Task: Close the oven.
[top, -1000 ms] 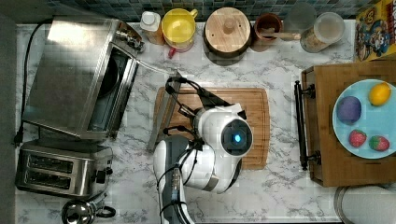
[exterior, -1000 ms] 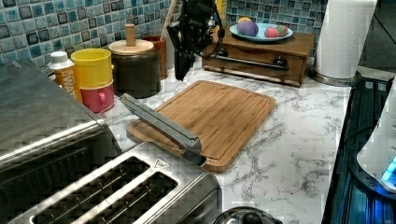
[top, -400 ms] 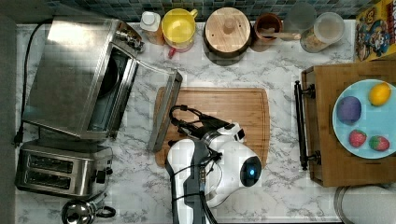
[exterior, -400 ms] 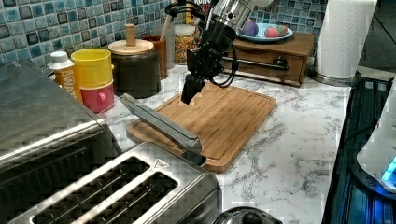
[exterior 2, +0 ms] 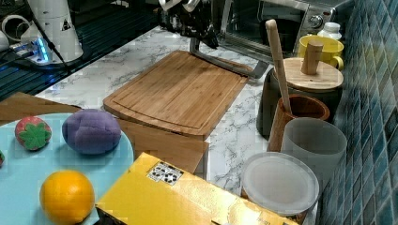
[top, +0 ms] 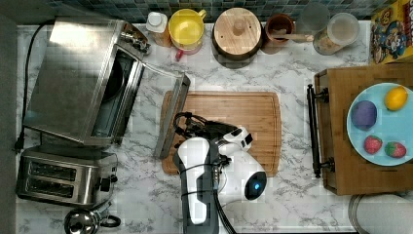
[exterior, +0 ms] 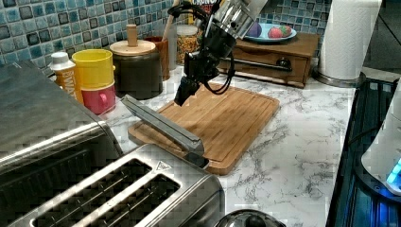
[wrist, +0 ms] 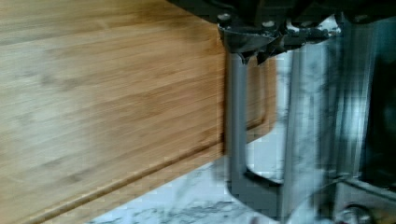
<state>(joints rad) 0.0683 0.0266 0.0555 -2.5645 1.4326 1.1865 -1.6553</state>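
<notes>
Now I have the end effector (exterior: 183, 94) down low over the cutting board (top: 234, 117), just beside the oven's door handle (top: 171, 119) — a second ago it hung high, also over the board, and less than half a second ago it was only partway along this descent. Its fingers are pinched closed. The oven (top: 78, 78) sits on the marble surface (top: 292, 63) at the cutting board's far side from the fruit tray, and its glass door is dropped open, the bar handle lying over the board's edge. In the wrist view the handle (wrist: 236, 135) runs right under the fingertips, so I read the approach as nearly finished. The door itself has not moved across these frames — the task is still all ahead. My judgement: next I need to get under or behind that bar and sweep it up toward the oven body; coming in too shallow could skate off the handle.
</notes>
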